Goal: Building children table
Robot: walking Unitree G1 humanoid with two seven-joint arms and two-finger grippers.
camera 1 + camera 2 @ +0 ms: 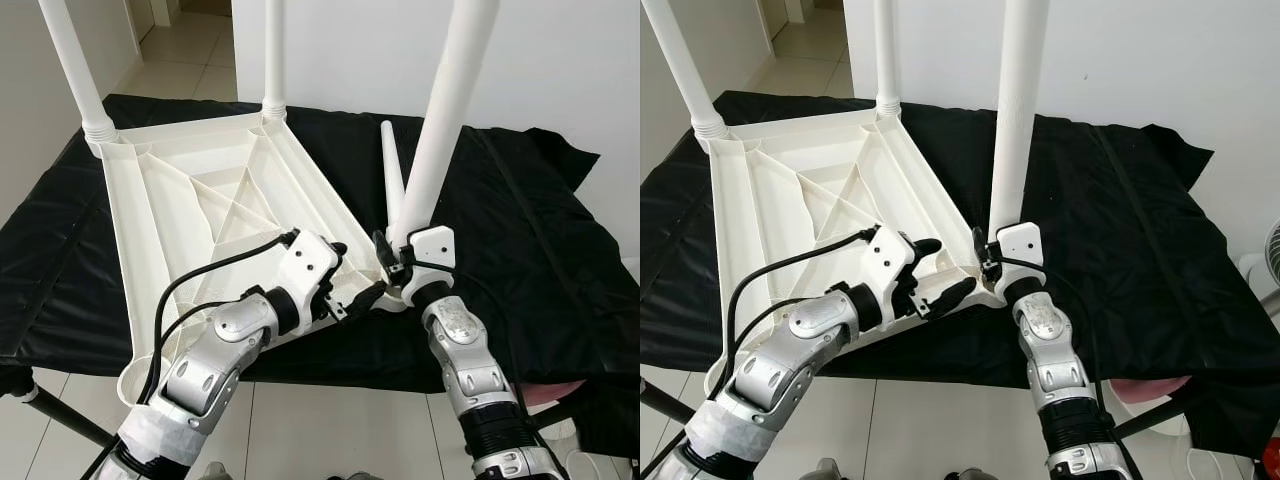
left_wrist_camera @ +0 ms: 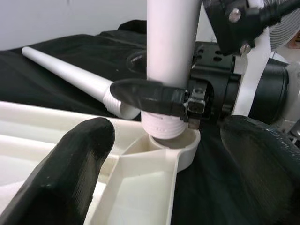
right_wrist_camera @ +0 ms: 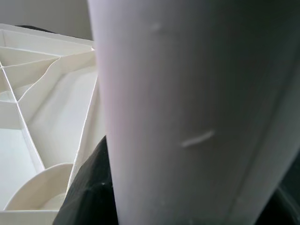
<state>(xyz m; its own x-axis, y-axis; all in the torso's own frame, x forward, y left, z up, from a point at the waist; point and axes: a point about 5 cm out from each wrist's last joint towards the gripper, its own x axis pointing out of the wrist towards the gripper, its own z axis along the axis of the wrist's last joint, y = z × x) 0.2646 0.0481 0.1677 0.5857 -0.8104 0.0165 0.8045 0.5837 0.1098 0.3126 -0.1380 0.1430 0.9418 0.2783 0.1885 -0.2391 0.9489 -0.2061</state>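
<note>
Two legs already stand in the far corner sockets of the upturned white tabletop [image 1: 200, 200], which lies on a black cloth [image 1: 520, 230]. The right gripper [image 1: 392, 262] is clamped on a third leg [image 1: 440, 130], whose threaded end sits at the near right corner socket [image 2: 176, 145]. The left gripper [image 1: 350, 300], fingers apart, hovers near that socket. Next, probably: twisting the leg home. A fourth leg [image 1: 392, 170] lies on the cloth nearby.
</note>
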